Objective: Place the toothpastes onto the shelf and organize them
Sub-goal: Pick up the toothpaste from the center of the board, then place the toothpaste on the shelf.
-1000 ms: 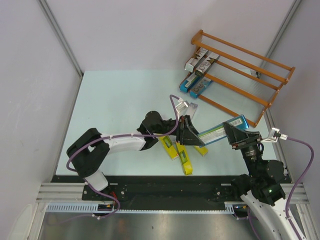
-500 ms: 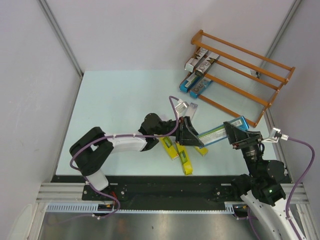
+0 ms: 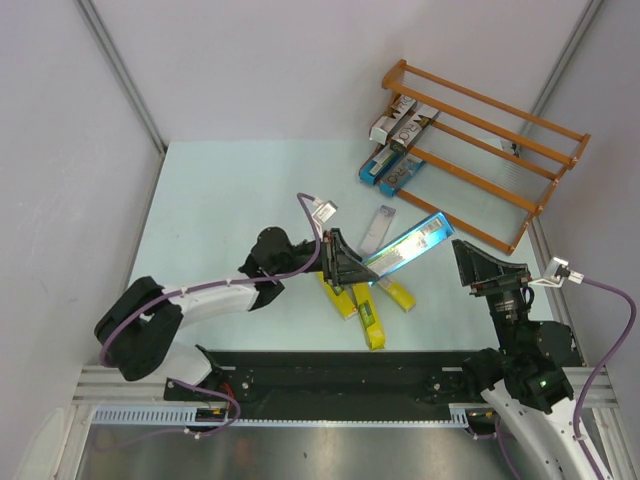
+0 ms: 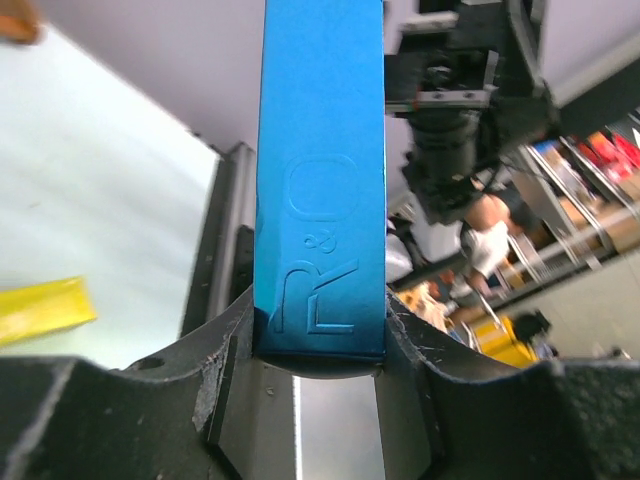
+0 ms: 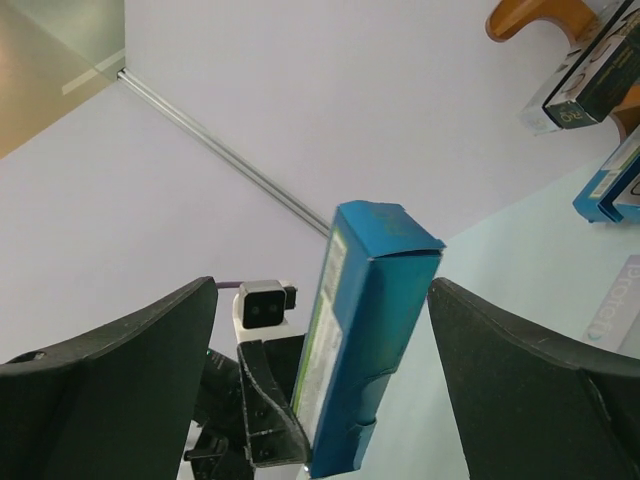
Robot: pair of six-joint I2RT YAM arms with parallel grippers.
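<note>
My left gripper point(image 3: 345, 268) point(image 4: 318, 345) is shut on one end of a blue toothpaste carton point(image 3: 408, 243) point(image 4: 320, 180), which points out toward the right arm. My right gripper point(image 3: 480, 270) point(image 5: 322, 290) stands open; in its wrist view the carton's free end point(image 5: 365, 330) sits between its fingers with gaps on both sides. Three yellow toothpastes point(image 3: 368, 320) lie on the table under the left gripper, and a silver one point(image 3: 377, 228) lies just beyond. The shelf point(image 3: 520, 125) stands at the far right, with silver cartons point(image 3: 402, 120) and blue cartons point(image 3: 388, 170) at its left end.
The pale table point(image 3: 230, 210) is bounded by grey walls at the left and back. A black rail point(image 3: 330, 375) runs along the near edge between the arm bases. The shelf's right part holds no cartons.
The right gripper has opened and let go of the blue carton. The left arm has drawn back to the left with the carton, whose far end has swung toward the shelf.
</note>
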